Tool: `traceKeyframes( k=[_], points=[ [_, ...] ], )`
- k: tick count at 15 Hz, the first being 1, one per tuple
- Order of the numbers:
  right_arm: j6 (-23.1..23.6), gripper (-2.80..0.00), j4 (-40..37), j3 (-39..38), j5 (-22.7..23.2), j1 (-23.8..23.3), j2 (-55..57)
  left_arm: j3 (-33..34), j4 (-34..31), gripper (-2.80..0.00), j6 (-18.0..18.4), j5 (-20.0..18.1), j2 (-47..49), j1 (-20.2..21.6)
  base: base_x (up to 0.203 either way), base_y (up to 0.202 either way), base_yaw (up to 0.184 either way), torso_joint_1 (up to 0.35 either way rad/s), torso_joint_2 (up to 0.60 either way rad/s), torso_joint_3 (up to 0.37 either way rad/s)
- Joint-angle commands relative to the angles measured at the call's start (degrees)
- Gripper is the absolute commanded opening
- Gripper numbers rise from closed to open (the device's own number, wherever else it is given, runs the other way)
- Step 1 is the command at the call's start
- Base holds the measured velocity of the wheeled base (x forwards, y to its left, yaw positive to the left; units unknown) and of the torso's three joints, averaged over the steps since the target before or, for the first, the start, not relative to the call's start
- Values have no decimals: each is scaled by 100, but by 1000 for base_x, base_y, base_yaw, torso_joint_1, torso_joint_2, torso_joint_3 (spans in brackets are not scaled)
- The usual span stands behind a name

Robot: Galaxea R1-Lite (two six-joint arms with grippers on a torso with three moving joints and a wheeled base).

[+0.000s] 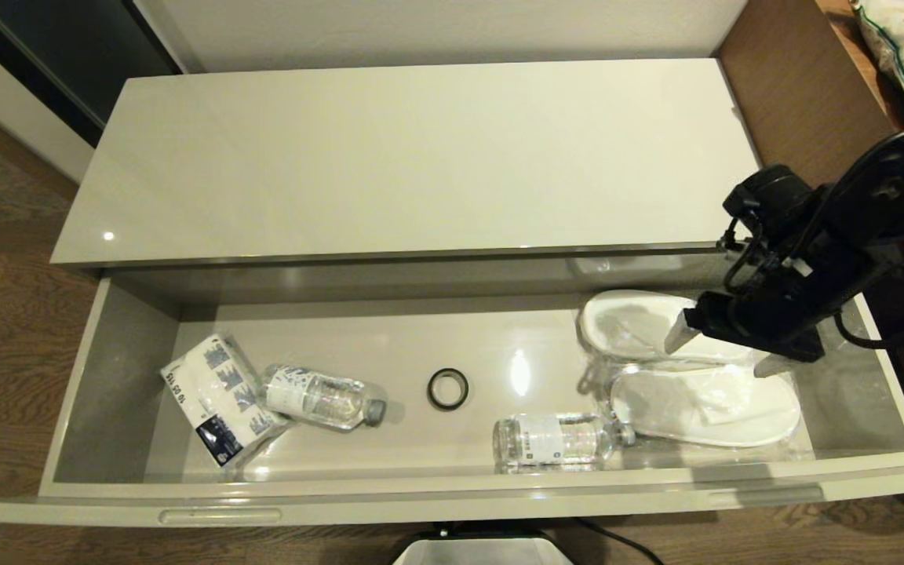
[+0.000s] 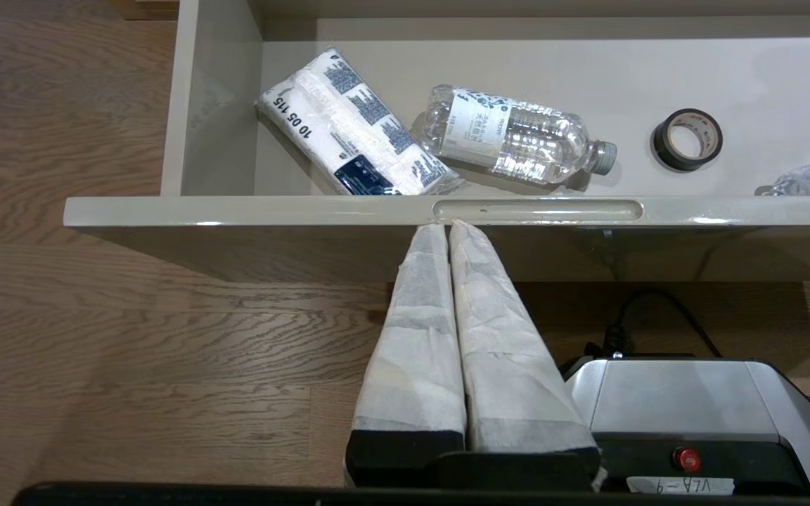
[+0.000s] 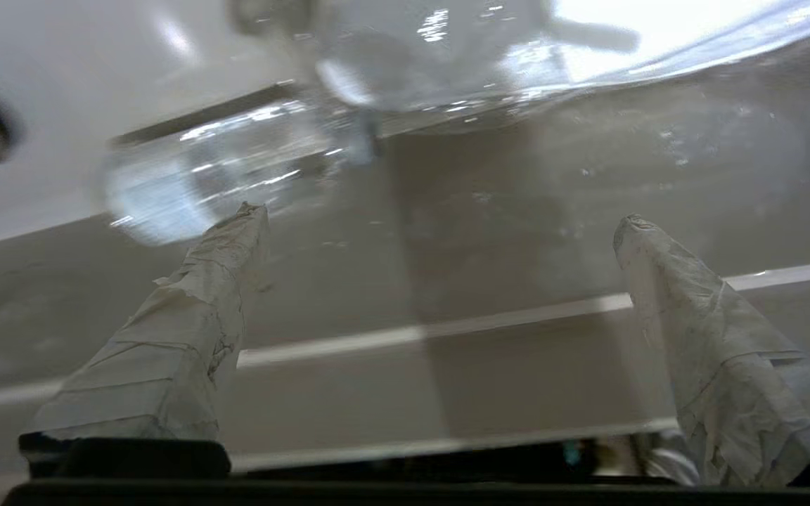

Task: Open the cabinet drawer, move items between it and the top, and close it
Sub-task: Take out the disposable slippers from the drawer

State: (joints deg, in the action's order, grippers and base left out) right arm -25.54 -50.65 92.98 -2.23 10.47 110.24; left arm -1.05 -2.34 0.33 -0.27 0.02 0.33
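While sideways (pack): "10 05 115"

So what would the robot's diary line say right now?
drawer: open | slippers: inside, right end | right gripper: open above slippers | left gripper: shut, at drawer front | top

The drawer stands pulled fully out, long, shallow, glossy grey-beige. Two white slippers in clear crinkly bags lie flat side by side at its right end. The cream-white top lies bare behind.
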Motion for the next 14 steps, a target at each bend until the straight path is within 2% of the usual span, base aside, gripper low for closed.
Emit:
traceKeyframes(
  k=[1, 3, 4, 6, 8, 10, 14],
  points=[
    [-10, 0, -4, 15, -352, 125, 459, -1, -3, -280, 2, 0, -2, 2, 0, 0, 0, 0, 0, 0],
    [12, 0, 154, 187, -553, 254, 631, -1, -3, -280, 2, 0, -2, 2, 0, 0, 0, 0, 0, 0],
    [57, 0, 415, 313, -793, 364, 831, -1, -3, -280, 2, 0, -2, 2, 0, 0, 0, 0, 0, 0],
    [506, 0, 814, 368, -1447, 662, 1029, -1, -3, -280, 2, 0, -2, 2, 0, 0, 0, 0, 0, 0],
    [673, 0, 1159, 347, -1947, 834, 1238, -1, -3, -280, 2, 0, -2, 2, 0, 0, 0, 0, 0, 0],
    [1046, 0, 1334, 291, -2175, 948, 1285, -1, -3, -280, 2, 0, -2, 2, 0, 0, 0, 0, 0, 0],
    [1387, 0, 2043, -137, -2593, 1149, 1438, -1, -3, -280, 2, 0, -2, 2, 0, 0, 0, 0, 0, 0]
  ],
)
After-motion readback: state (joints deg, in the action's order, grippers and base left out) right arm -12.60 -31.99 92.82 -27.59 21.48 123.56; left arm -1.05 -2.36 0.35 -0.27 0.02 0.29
